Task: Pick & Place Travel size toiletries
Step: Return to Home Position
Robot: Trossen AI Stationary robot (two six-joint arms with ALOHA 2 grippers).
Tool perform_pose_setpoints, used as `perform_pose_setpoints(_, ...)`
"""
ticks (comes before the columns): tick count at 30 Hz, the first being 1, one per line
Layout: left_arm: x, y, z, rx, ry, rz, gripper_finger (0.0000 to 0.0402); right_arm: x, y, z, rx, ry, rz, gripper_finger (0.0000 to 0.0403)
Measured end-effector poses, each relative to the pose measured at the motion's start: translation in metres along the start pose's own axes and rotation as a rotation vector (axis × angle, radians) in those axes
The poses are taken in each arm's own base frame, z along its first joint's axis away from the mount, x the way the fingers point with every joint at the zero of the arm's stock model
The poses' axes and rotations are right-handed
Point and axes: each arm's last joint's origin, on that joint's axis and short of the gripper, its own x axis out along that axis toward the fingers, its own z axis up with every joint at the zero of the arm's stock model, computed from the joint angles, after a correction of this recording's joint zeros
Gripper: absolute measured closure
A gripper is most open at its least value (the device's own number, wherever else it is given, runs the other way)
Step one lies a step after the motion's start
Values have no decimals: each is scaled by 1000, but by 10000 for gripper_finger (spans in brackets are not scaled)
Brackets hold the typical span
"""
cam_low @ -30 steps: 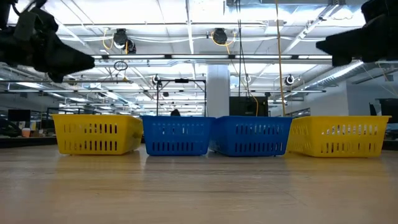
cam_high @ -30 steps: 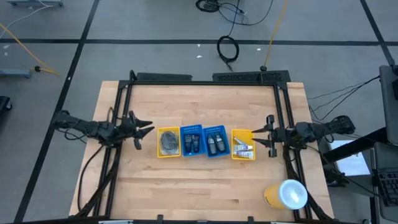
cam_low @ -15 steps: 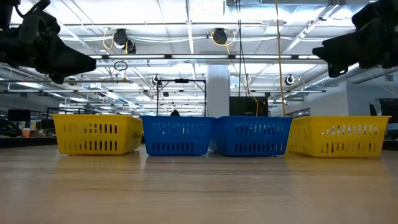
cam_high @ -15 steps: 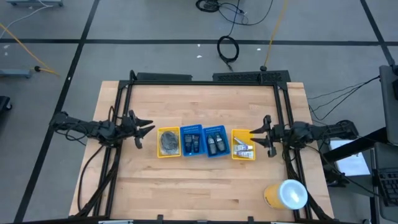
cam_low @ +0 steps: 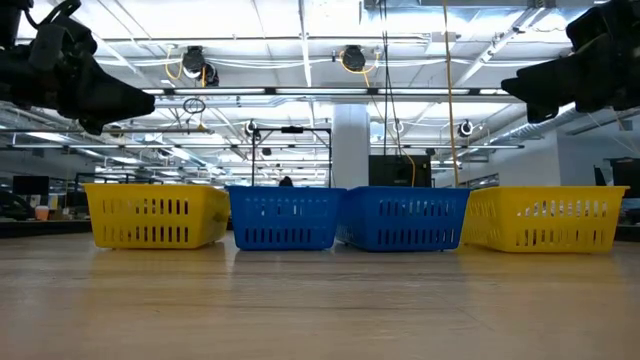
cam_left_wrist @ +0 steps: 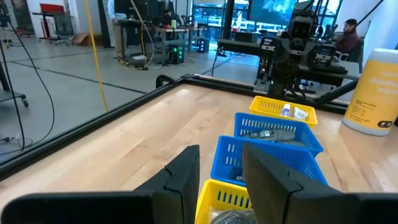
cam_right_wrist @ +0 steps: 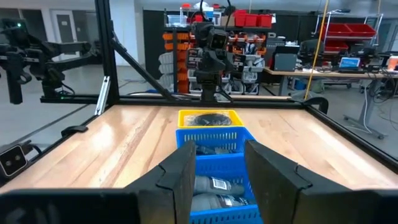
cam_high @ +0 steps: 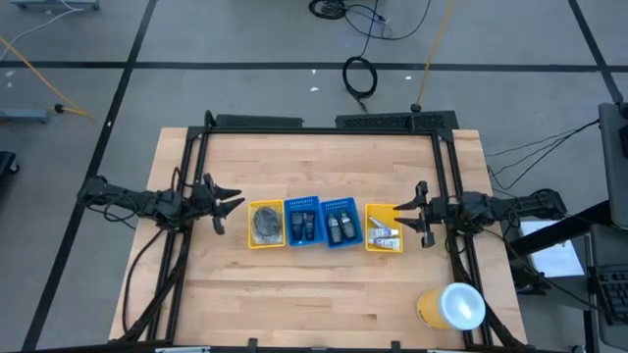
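Observation:
Four small trays stand in a row mid-table. The left yellow tray (cam_high: pixel 265 224) holds grey mesh pads (cam_high: pixel 264 226). Two blue trays (cam_high: pixel 301 224) (cam_high: pixel 340 224) hold dark bottles (cam_high: pixel 340 227). The right yellow tray (cam_high: pixel 384 227) holds white tubes (cam_high: pixel 385 236). My left gripper (cam_high: pixel 231 204) hovers open just left of the row, above table height (cam_low: pixel 100 95). My right gripper (cam_high: pixel 419 213) hovers open just right of the row, fingers toward the tubes' tray. In the left wrist view the open fingers (cam_left_wrist: pixel 219 165) frame the row; likewise in the right wrist view (cam_right_wrist: pixel 216 162).
A large yellow-and-white cylinder (cam_high: pixel 451 306) stands near the table's near right corner, also in the left wrist view (cam_left_wrist: pixel 376 93). A black frame (cam_high: pixel 324 125) runs along the far edge and both sides. Bare wood (cam_high: pixel 314 294) lies between the trays and the near edge.
My right gripper has moved a little toward the table's left, closer to the right yellow tray, and slightly down. The trays and their contents have not moved.

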Motion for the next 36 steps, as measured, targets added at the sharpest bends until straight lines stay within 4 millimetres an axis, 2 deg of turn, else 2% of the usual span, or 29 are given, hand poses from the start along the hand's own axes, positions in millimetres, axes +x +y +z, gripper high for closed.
perform_pose_setpoints(17,0,0,0,1,0,0,282,-2,-1,7,9,-74,-12,273)
perform_pose_setpoints(36,0,0,0,0,0,0,282,-2,-12,7,3,-79,-123,273)
